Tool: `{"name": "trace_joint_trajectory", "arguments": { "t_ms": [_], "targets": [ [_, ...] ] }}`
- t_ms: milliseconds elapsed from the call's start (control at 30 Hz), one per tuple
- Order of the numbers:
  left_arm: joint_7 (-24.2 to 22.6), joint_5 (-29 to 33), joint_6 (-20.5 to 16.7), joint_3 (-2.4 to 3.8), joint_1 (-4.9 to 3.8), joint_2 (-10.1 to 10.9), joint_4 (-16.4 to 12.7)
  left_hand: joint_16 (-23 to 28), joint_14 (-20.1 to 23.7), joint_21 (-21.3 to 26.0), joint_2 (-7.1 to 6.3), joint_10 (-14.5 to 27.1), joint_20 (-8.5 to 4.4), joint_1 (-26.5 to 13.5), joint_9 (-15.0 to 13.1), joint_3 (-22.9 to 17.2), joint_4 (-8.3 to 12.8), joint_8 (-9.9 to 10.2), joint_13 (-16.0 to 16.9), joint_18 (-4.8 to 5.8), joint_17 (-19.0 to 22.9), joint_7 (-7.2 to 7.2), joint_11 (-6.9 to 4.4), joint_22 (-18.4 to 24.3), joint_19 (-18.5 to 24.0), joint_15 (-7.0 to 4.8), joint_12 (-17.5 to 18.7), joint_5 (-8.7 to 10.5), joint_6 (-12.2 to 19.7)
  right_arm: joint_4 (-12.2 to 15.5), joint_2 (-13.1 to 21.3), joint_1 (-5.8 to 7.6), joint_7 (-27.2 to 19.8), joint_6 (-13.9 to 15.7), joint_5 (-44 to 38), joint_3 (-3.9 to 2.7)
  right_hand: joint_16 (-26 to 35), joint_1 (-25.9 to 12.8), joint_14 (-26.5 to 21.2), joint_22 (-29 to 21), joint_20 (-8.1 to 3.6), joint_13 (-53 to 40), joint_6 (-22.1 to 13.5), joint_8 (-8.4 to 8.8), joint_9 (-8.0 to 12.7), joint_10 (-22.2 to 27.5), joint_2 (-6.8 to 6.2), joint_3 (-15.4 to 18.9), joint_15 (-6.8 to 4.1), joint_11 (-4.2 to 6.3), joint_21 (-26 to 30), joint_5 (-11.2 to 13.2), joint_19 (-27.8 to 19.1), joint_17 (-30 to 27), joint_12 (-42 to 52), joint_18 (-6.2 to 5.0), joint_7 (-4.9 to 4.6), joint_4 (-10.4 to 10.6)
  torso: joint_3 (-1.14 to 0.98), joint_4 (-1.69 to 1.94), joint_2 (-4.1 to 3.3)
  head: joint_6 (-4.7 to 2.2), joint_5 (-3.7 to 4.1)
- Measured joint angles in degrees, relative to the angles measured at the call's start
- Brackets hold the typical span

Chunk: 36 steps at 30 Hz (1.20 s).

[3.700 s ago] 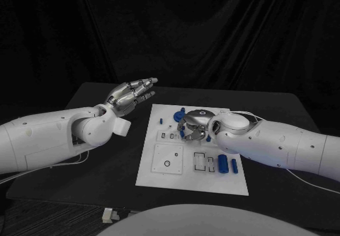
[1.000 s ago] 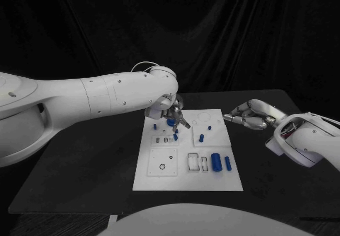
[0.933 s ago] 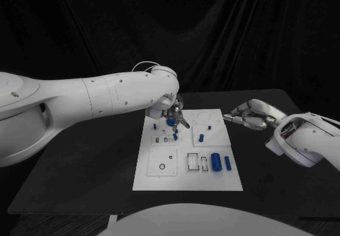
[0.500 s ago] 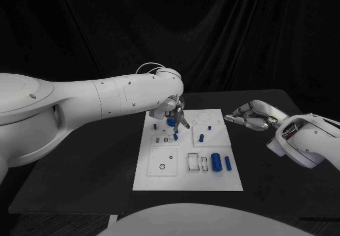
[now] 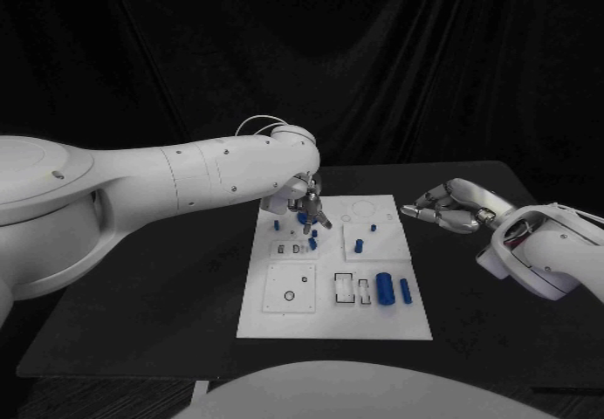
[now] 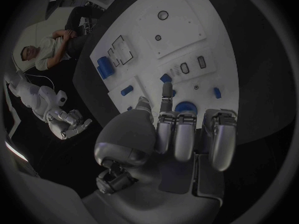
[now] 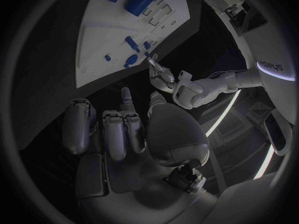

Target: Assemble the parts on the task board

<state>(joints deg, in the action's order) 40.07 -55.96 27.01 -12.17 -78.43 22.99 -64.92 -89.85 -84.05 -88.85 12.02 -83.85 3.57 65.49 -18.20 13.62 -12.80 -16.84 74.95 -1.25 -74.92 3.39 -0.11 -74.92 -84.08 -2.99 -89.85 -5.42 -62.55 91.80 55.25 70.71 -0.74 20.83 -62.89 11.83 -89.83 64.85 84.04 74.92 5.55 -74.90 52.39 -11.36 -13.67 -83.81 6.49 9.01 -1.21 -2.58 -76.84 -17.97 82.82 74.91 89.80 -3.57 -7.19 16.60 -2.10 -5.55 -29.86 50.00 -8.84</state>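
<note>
The task board (image 5: pixel 330 319) is a flat white plate that lies in the middle of the black table (image 5: pixel 164 288). Its surface is smooth and carries several rectangular and round recesses. On it I count about seven small blue parts: a thick cylinder (image 5: pixel 384 287) and a thinner rod (image 5: pixel 404 291) lie side by side near the board's right edge, and some short pegs, such as this peg (image 5: pixel 358 245), stand in the upper half.

The left hand (image 5: pixel 305 208) is above the upper left part of the board, fingers pointing down, and it holds nothing; a small round blue part (image 6: pixel 184 106) lies on the board beneath it; in the left wrist view this piece sits just under the silver fingers (image 6: pixel 176 134). Compared with one second ago, the left arm has turned a little and the hand has shifted slightly to the left, but it keeps the same place over the board.

The right hand (image 5: pixel 448 206) stays beside the board's right edge, off the plate, with curled fingers and nothing in them. The parts on the board have not moved.
</note>
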Motion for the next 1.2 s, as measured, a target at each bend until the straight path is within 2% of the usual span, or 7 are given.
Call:
{"name": "trace_joint_trajectory", "arguments": {
  "t_ms": [100,300,433,733,1200],
  "targets": [
    [0.0,-0.1,-0.3,-0.02,0.43,0.0,0.2,0.0,0.0,0.0,-0.12,-0.3,0.0,-0.1,-0.5,-0.3,-0.3,0.0,0.0,0.0,0.0,-0.4,-0.26,0.0,0.0,0.0,0.0,0.23,-0.8,-0.1,0.0,-0.09,0.0,0.0,0.0,0.0,0.0,0.0,-0.2,0.0,0.0,0.0,0.0,0.0,0.0,0.0,0.0,0.0,0.2,0.0,0.0,-0.4,0.0,0.0,0.0,0.0,0.0,0.0,0.03,0.01,0.02,0.0,-0.07],
    [0.0,-0.1,-0.9,-0.02,1.02,0.1,0.8,0.0,0.0,0.0,-0.22,-0.3,-0.21,-0.2,-0.8,-0.3,-0.3,0.0,0.0,0.0,0.0,-0.31,-0.29,0.0,0.2,0.0,0.0,0.23,-1.1,-0.1,0.0,-0.18,0.1,0.0,0.0,0.01,0.0,0.0,-0.2,0.0,0.0,0.0,0.0,0.0,0.0,0.0,0.0,0.0,0.2,0.0,0.0,-0.4,0.0,0.0,0.0,0.0,0.0,0.0,0.04,0.02,0.12,0.01,-0.14],
    [0.1,-0.2,-1.2,-0.02,1.45,0.0,1.4,0.0,0.2,0.2,-0.22,-0.3,-0.2,-0.2,-1.1,-0.3,-0.3,0.0,0.0,0.0,0.0,-0.31,-0.29,0.0,0.2,-0.2,0.0,0.23,-1.1,-0.2,0.0,-0.21,0.1,-0.1,0.0,0.02,0.0,0.5,-0.2,0.0,0.21,0.0,-0.2,0.0,0.0,0.0,0.07,0.2,0.2,0.0,0.4,-0.4,-0.2,0.0,0.0,0.0,-0.2,-0.2,0.13,0.08,0.19,0.01,-0.02],
    [0.1,-0.2,-1.3,-0.02,2.3,-1.0,2.9,0.0,0.2,0.2,-0.22,-0.1,-0.2,-0.2,-1.2,-0.5,-0.5,0.0,0.0,0.0,0.0,-0.31,-0.47,0.0,0.2,-0.2,0.0,0.23,-1.1,-0.3,-0.2,-0.27,0.3,-0.3,0.0,0.01,0.0,0.7,-0.2,0.0,0.0,0.0,-0.2,0.0,0.0,0.0,-0.08,0.2,0.2,0.0,0.7,-0.6,-0.4,0.0,0.0,0.0,-0.2,-0.2,0.18,0.09,0.2,0.01,0.12],
    [0.1,-0.3,-0.8,-0.02,2.98,-1.9,4.5,0.0,0.0,0.5,-0.23,-0.1,-0.41,-0.2,-1.6,-0.9,-0.3,0.4,0.0,0.0,0.0,-0.31,-0.46,0.0,0.0,-0.39,0.0,0.23,-1.1,-0.4,-0.2,-0.28,0.4,-0.6,0.0,0.0,0.0,0.9,-0.2,0.0,0.1,0.0,-0.2,0.0,0.0,-0.2,0.18,0.4,0.2,-0.2,1.3,-0.9,-0.7,0.0,0.0,0.0,-0.2,0.1,0.19,0.05,0.15,0.01,-0.57]
  ]
}}
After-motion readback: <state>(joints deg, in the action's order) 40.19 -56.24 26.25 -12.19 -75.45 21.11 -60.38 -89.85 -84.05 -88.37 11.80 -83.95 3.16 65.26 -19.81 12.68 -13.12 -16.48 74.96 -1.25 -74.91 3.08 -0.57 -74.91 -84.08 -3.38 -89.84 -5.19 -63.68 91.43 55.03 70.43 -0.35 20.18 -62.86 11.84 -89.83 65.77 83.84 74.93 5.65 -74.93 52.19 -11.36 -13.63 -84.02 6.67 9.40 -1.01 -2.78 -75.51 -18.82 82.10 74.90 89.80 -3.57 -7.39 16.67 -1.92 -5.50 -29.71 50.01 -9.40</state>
